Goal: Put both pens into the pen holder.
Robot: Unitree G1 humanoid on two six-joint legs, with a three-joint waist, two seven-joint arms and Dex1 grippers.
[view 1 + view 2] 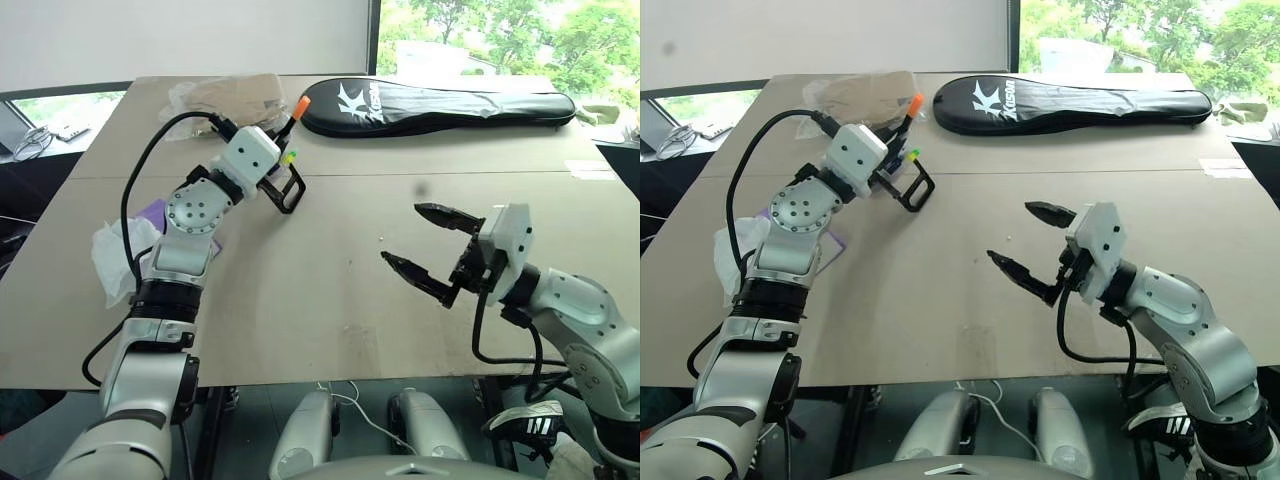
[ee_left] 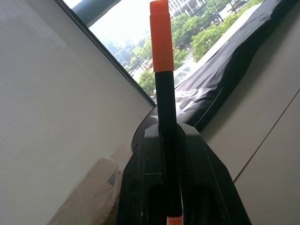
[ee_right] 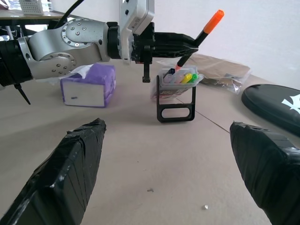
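Your left tool point(image 3: 185, 47) is clenched on the pen point(image 3: 199, 35), its lower tip just above the holder point(image 3: 176, 89) at the worktop's point(image 1: 330, 300) eleven o'clock. Keep the pen steep; lower until it's inside before letting go. Right tool point(image 1: 425, 248) hangs released.

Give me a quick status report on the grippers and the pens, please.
Left gripper shut on black pen with orange ends, lower tip over tilted clear-grey pen holder. Right gripper open, holding nothing. Nothing blocking the holder.
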